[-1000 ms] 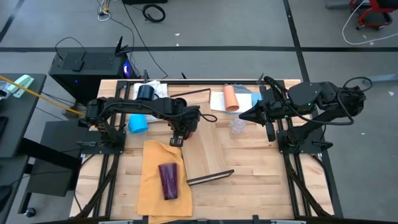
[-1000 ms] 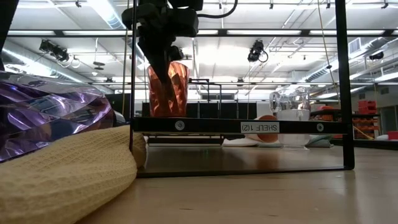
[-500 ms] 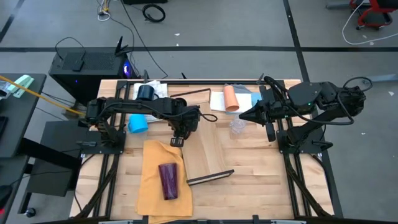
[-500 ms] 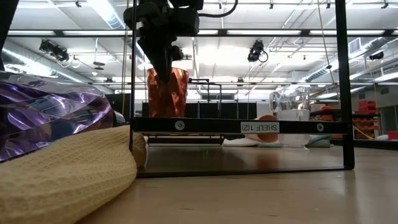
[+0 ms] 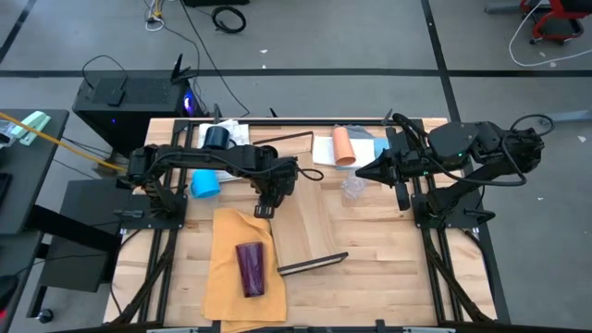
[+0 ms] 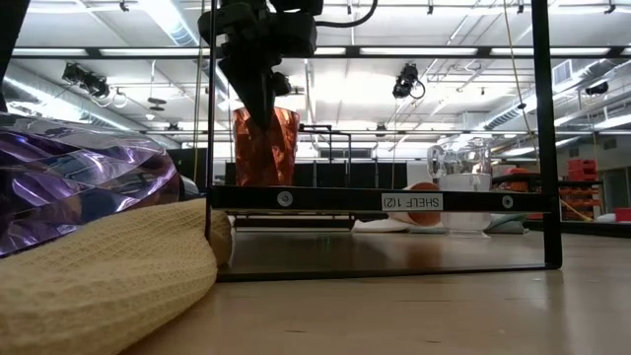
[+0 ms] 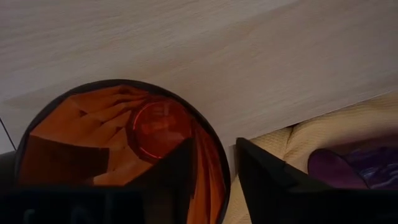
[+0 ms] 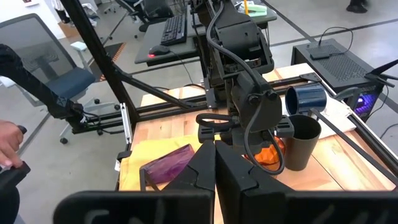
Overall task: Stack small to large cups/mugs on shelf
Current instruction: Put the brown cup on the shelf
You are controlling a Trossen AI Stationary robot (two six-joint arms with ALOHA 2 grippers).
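A translucent orange tumbler (image 6: 266,148) stands upright on the pale wooden shelf (image 6: 375,200), which runs across the table's middle (image 5: 305,222). My left gripper (image 5: 268,191) hangs over the tumbler, part open around its rim. My right gripper (image 5: 361,170) is shut and empty, hovering at the right beside the clear plastic cups (image 5: 351,190). A purple tumbler (image 5: 252,268) lies on its side on the mustard cloth (image 5: 227,277). A bright blue mug (image 5: 205,182), a dark navy mug (image 5: 217,137) and a peach cup (image 5: 343,146) are on the table. My left gripper has the orange tumbler's rim (image 7: 222,177) between its fingers, one finger (image 7: 171,177) inside the cup and one (image 7: 264,180) outside. The fingers come from above, pointing down. The tumbler stands upright with its base on the shelf.
A black cup (image 8: 301,143) stands next to the left gripper. Folded pale cloths (image 5: 365,148) lie under the peach cup at the far side. A person's hand (image 8: 9,146) shows beyond the table. Bare wood (image 5: 388,268) lies at the near right.
The orange tumbler has sunk a little in the low view and has stood still since; my left gripper stays over it with one finger inside.
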